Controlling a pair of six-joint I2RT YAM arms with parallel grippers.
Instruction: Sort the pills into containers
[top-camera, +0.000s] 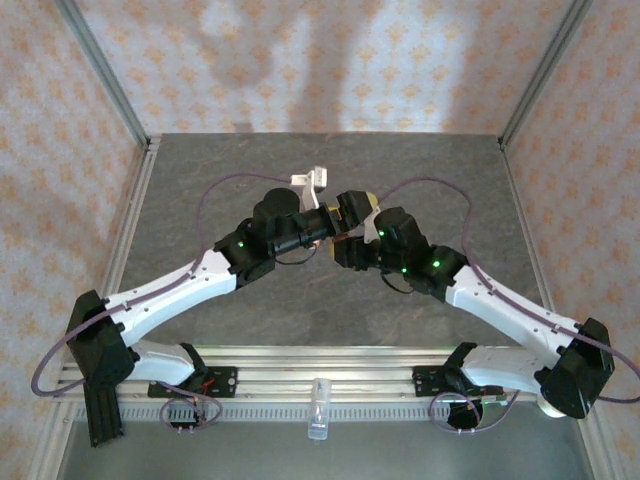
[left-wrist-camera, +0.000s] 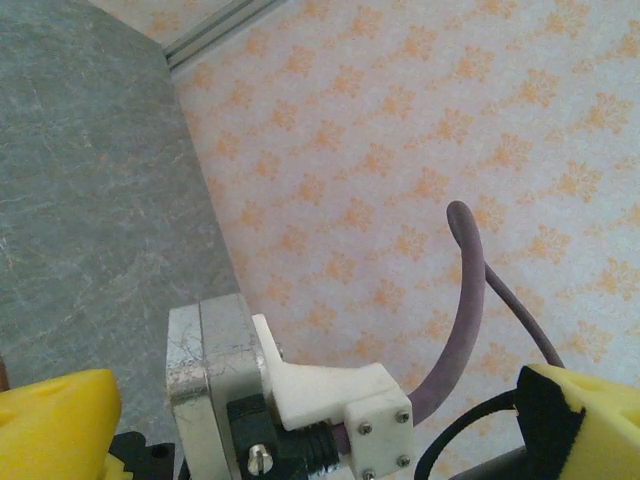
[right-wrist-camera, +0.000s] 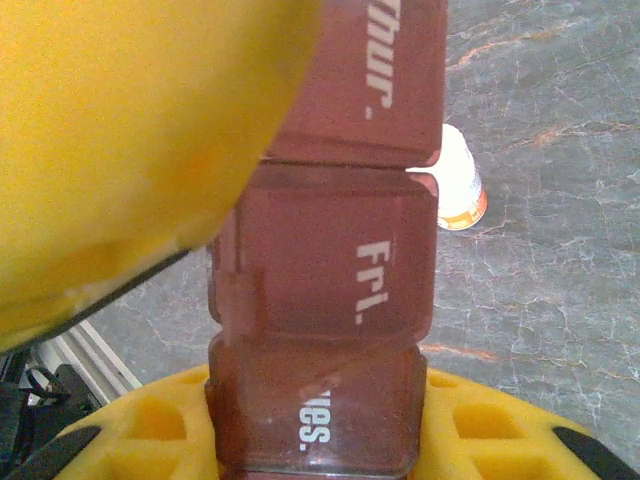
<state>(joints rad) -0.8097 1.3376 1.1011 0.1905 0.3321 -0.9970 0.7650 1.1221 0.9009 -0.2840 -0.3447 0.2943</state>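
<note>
As I count from my console, I have one strip of dark red-brown containers (right-wrist-camera: 335, 290), with three joined compartments showing, lettered "Thur.", "Fri." and a partly hidden "…es.". I also have one white-and-orange cylinder (right-wrist-camera: 460, 185), one clear tube (top-camera: 318, 408) and two arms. The cylinder sits on the table (top-camera: 420, 160) just past the strip's right edge in the right wrist view, apart from it. The clear tube lies well apart from the strip, on the aluminium rail (top-camera: 270, 372) at the near edge, between the arm bases.

The table is grey and veined like stone. Pale wallpaper with orange flower motifs rises behind it, framed by aluminium posts.

Both arms reach inward and meet over the table's middle. The right gripper (right-wrist-camera: 290, 300) pinches the strip between its yellow fingers (right-wrist-camera: 130, 120), off the table. The left gripper (left-wrist-camera: 310, 400) faces the wall with its yellow fingers spread wide. A metal-and-white bracket (left-wrist-camera: 215, 350) sits between them, and I cannot tell whether it touches them.
</note>
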